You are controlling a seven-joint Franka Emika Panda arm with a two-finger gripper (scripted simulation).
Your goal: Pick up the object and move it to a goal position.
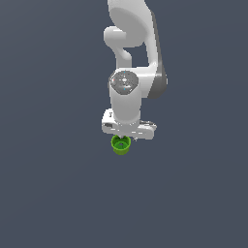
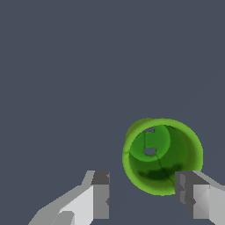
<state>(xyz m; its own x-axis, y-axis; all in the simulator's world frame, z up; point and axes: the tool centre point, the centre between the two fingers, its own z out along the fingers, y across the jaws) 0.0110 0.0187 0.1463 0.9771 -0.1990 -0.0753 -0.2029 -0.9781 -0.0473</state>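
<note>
Gripper (image 2: 143, 197) spread above green cup (image 2: 161, 154) (mouth visible).

The cup (image 1: 121, 144) is small, round, bright lime green, with a lipped rim. It shows its open mouth (image 2: 161, 154) to the wrist camera, darker inside, and sits on the plain dark ground.
</note>
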